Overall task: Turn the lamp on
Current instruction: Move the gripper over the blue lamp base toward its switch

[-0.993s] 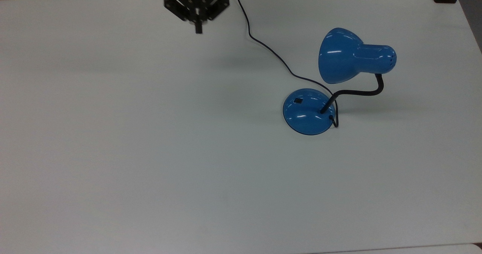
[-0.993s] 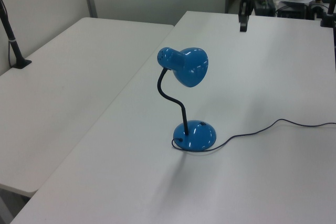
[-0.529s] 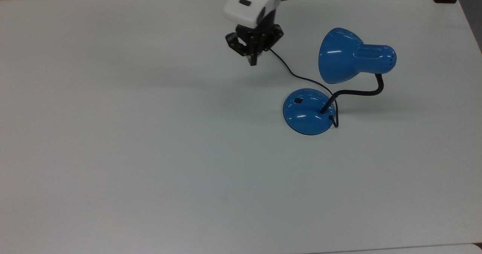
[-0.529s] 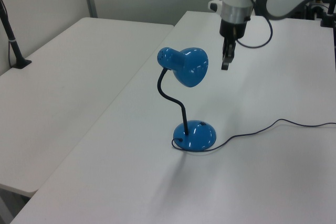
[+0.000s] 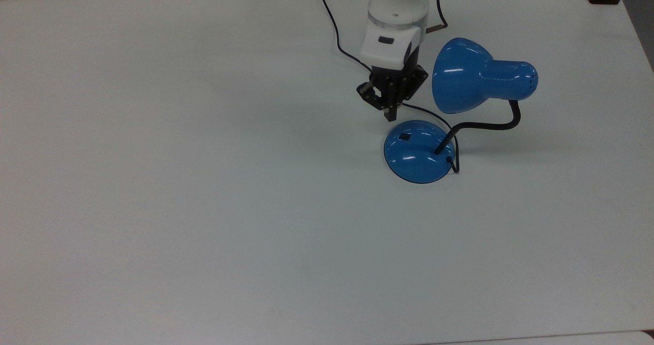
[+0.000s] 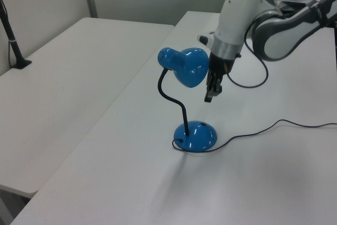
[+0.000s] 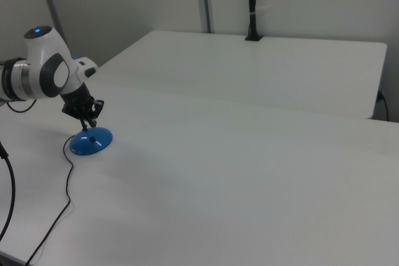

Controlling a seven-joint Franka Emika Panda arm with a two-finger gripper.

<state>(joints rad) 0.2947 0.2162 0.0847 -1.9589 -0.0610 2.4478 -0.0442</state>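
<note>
The top view looks straight down on a white table [image 5: 204, 207]. On it stands the blue lamp [image 5: 419, 151], toward the top view's right. From here you can see the small black switch [image 5: 404, 136] on the round base, and the black cord [image 5: 347, 53] that runs away toward the far edge of the table. The shade [image 5: 462, 76] leans over toward the top view's left.

The left view shows the lamp [image 6: 195, 135] from the side. Here you can see how tall it is: the black bendy neck [image 6: 174, 98] curls up from the base and holds the shade [image 6: 190, 68] high in the air. This view also shows the robot arm [image 6: 274, 30] reaching in from the left view's right, and a second white table [image 6: 73, 72] next to the first.

The right view shows the lamp's base [image 7: 91, 141] small and far off on the right view's left, with a black pole [image 7: 251, 4] standing at the far table.

The claw [image 5: 391, 114] points down. In the top view its tip is just beside the base, close to the switch, on the side nearer the arm. In the left view the claw [image 6: 210, 96] hangs in the air above the base, not touching it, just beside the shade.

The two fingers look pressed together with nothing between them.

In the right view the arm covers the shade, and the switch is just a small black square on the base.
</note>
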